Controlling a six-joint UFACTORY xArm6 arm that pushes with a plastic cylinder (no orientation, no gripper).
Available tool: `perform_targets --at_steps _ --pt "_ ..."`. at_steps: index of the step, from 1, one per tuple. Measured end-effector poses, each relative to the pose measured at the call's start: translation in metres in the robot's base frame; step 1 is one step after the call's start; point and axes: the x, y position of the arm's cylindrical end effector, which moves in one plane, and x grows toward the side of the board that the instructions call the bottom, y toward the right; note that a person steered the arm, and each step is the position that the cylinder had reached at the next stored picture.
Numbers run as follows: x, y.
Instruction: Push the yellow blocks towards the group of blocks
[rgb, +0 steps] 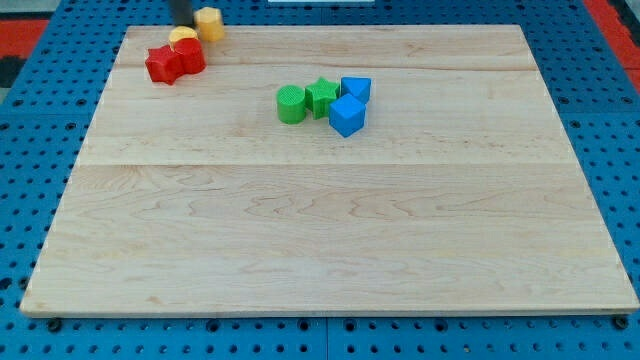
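Two yellow blocks lie at the view's top left: one (209, 22) near the board's top edge, the other (182, 36) just below and left of it, touching the red blocks. My tip (183, 24) is the end of the dark rod at the view's top edge, between the two yellow blocks and close to both. A group sits near the board's middle top: a green cylinder (291, 104), a green star (322, 96), a blue block (356, 89) and a blue cube (347, 116).
Two red blocks, a star-like one (161, 65) and another (188, 56), sit together at the top left, under the yellow block. The wooden board (330, 230) lies on a blue pegboard.
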Motion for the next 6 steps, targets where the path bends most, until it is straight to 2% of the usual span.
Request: perform_targets --at_steps 3,4,5,6 --pt "0.006 -0.002" --pt "0.002 -0.059" --pt "0.019 -0.101" --pt "0.035 -0.033"
